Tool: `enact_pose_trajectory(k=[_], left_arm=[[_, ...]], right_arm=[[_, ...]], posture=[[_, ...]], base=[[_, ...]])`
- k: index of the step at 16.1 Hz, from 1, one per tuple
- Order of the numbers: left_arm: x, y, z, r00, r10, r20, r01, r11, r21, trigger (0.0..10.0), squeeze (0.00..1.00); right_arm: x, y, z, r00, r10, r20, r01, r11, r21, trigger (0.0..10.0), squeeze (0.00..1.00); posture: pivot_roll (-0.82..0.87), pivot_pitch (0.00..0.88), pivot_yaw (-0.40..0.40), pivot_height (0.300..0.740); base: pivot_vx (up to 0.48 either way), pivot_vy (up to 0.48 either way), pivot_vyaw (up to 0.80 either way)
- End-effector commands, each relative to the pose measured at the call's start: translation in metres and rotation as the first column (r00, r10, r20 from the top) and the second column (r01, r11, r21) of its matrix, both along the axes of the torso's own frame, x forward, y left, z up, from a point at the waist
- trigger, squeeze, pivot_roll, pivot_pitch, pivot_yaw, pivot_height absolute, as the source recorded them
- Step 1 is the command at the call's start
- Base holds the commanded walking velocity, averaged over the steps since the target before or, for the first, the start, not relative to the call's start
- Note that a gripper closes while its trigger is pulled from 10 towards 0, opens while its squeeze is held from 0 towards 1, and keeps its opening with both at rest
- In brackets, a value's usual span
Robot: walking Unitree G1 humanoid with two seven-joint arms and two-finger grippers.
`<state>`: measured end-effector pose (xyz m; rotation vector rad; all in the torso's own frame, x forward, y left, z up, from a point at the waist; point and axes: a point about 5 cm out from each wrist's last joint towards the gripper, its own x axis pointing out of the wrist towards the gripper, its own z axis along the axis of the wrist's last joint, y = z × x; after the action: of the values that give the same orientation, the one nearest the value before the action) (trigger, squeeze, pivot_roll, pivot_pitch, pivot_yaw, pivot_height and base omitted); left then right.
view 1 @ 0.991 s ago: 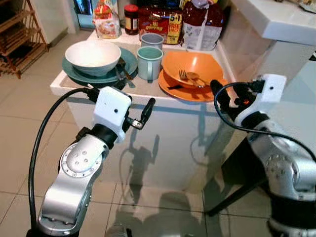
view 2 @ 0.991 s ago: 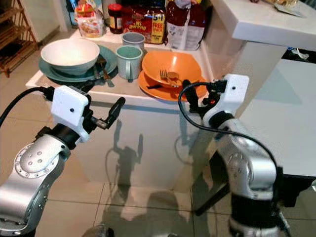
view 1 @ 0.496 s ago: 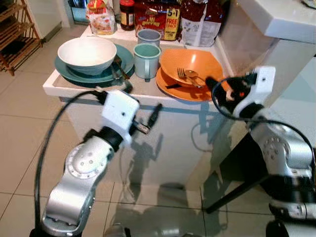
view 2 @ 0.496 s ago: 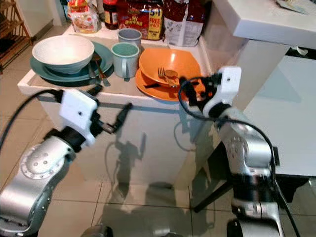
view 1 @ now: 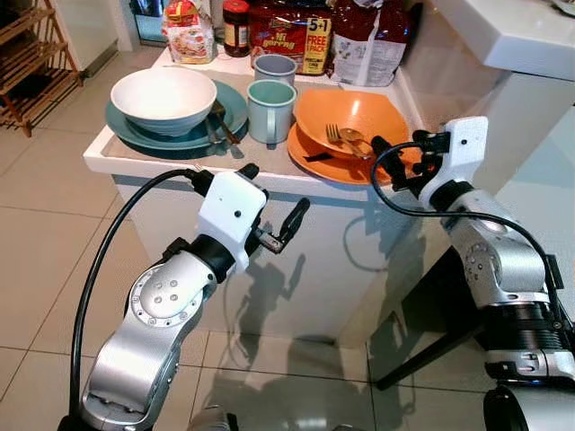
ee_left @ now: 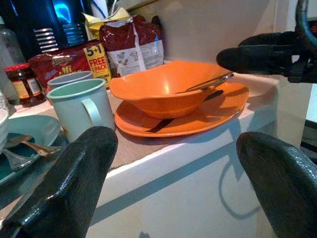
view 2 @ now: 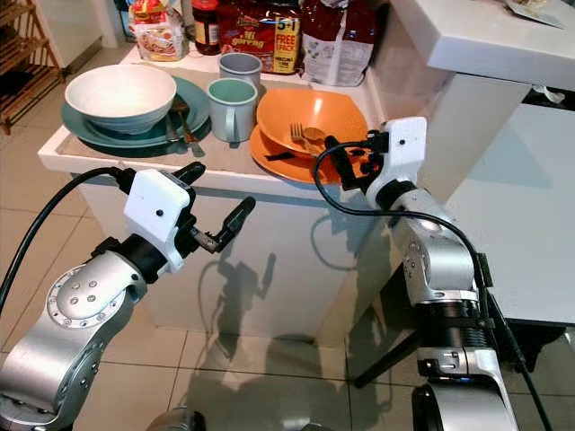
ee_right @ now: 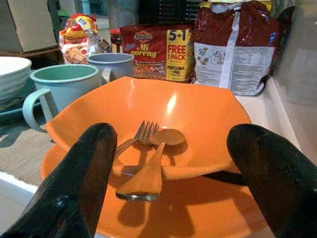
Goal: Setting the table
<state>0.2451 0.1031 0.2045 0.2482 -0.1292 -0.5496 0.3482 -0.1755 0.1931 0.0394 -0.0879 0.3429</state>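
Note:
An orange bowl (view 1: 352, 112) holding a fork (view 1: 333, 136) and a spoon (view 1: 352, 139) sits on an orange plate (view 1: 314, 163) at the counter's near right. My right gripper (view 1: 402, 158) is open at the plate's right rim, its fingers (ee_right: 84, 168) framing the bowl. A green mug (view 1: 269, 109) and a grey mug (view 1: 274, 67) stand to the left. Further left, a white bowl (view 1: 163, 97) rests on a teal plate (view 1: 135, 135) with cutlery beside it. My left gripper (view 1: 269, 196) is open and empty, just in front of the counter's front edge (view 1: 144, 166).
Noodle packets (view 1: 289, 31), a dark bag (view 1: 368, 40) and a jar (view 1: 237, 27) line the counter's back. A wooden rack (view 1: 27, 63) stands on the tiled floor at the left. A white ledge (view 1: 512, 36) and a grey table (view 2: 530, 224) are on the right.
The camera has shifted. My right gripper has come closer to the orange plate's rim. My left gripper has moved a little to the right in front of the counter edge, still open.

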Motion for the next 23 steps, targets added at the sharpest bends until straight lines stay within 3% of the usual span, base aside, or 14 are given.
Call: enact_pose_trajectory(k=[1, 5, 6, 7, 8, 9, 10, 23], left_arm=[[-0.003, -0.004, 0.003, 1.000, -0.028, 0.003, 0.028, 1.000, 0.000, 10.0, 0.00], [-0.003, -0.006, 0.002, 0.999, -0.037, -0.003, 0.037, 0.999, -0.002, 10.0, 0.00], [-0.002, -0.006, 0.003, 1.000, -0.031, 0.005, 0.031, 1.000, 0.000, 10.0, 0.00], [-0.002, -0.004, 0.003, 1.000, -0.022, 0.004, 0.022, 1.000, -0.003, 10.0, 0.00], [-0.001, -0.004, 0.003, 1.000, -0.021, 0.004, 0.021, 1.000, -0.003, 10.0, 0.00], [-0.001, -0.002, 0.004, 1.000, -0.014, 0.005, 0.014, 1.000, -0.003, 10.0, 0.00], [-0.001, -0.001, 0.004, 1.000, -0.009, 0.006, 0.009, 1.000, -0.001, 10.0, 0.00], [-0.001, -0.003, 0.004, 1.000, -0.016, 0.000, 0.016, 1.000, -0.004, 10.0, 0.00]], right_arm=[[0.003, -0.003, 0.002, 1.000, -0.006, 0.015, 0.007, 1.000, -0.017, 10.0, 0.00], [0.010, -0.002, -0.005, 0.999, -0.042, 0.002, 0.042, 0.999, -0.021, 10.0, 0.00], [0.012, -0.004, -0.007, 0.998, -0.062, -0.008, 0.062, 0.998, -0.017, 9.6, 0.00], [0.014, -0.006, -0.009, 0.997, -0.078, -0.026, 0.078, 0.997, 0.004, 6.4, 0.00], [0.014, -0.006, -0.010, 0.997, -0.079, -0.028, 0.079, 0.997, 0.009, 6.4, 0.00], [0.015, -0.006, -0.010, 0.997, -0.074, -0.027, 0.075, 0.997, 0.017, 1.4, 0.00], [0.016, -0.006, -0.010, 0.997, -0.073, -0.028, 0.073, 0.997, 0.022, 0.0, 0.00], [0.020, -0.006, -0.008, 0.998, -0.060, -0.009, 0.060, 0.997, 0.050, 0.0, 0.00]], posture=[[0.06, 0.057, -0.081, 0.740], [0.06, 0.058, -0.079, 0.740], [0.06, 0.058, -0.079, 0.740], [0.06, 0.058, -0.079, 0.740], [0.06, 0.058, -0.079, 0.740], [0.06, 0.068, -0.080, 0.740], [0.06, 0.068, -0.080, 0.740], [0.06, 0.073, -0.089, 0.740]], base=[[0.000, 0.000, 0.00], [0.000, 0.000, 0.00], [0.000, 0.000, 0.00], [0.000, 0.000, 0.00], [0.000, 0.000, 0.00], [0.000, 0.000, 0.00], [0.000, 0.000, 0.00], [0.000, 0.000, 0.00]])
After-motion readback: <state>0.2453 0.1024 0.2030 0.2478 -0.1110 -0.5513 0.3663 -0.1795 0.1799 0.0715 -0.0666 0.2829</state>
